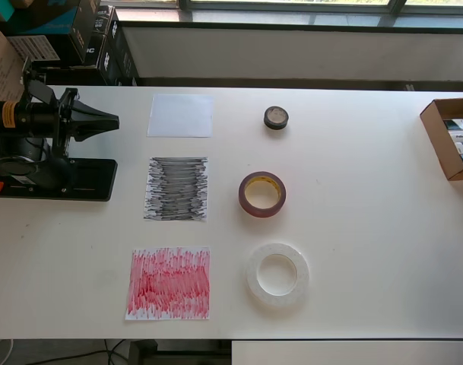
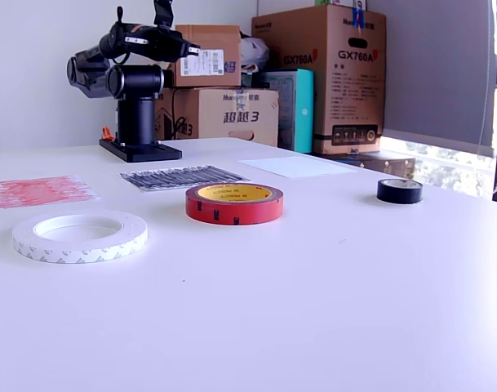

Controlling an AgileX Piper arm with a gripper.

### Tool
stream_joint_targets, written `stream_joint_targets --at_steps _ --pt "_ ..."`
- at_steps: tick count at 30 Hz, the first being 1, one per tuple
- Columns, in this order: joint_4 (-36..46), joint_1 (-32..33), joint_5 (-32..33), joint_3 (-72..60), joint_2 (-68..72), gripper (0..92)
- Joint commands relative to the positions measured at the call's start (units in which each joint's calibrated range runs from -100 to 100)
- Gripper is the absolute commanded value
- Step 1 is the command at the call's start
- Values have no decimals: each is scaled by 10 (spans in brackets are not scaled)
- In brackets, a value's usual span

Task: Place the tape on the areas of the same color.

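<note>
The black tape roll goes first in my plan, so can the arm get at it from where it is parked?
Probably yes. The black tape roll lies flat by itself on the table, apart from the red roll, with nothing above it. Only the flat white sheet lies between it and the gripper. Actual reach can't be judged.

Three tape rolls lie flat: white roll (image 2: 79, 234); red roll (image 2: 234, 202); black roll (image 2: 399, 190).

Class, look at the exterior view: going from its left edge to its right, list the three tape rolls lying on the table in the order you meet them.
Large white tape roll → dark red tape roll with the yellowish core → small black tape roll.
</note>
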Motion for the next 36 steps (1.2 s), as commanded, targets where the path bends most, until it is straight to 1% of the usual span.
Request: stream_joint_targets --at_steps 1,8,18,21,27,29,36 --pt "1 9 -2 -71 75 5" --pt "2 28 -2 -226 253 5" --pt "2 30 -2 -561 624 3" --pt "2 40 -3 -646 731 3" --pt "6 50 -3 -754 902 5" --pt "38 57 -3 -787 947 5" --pt "195 88 -1 -903 1088 5"
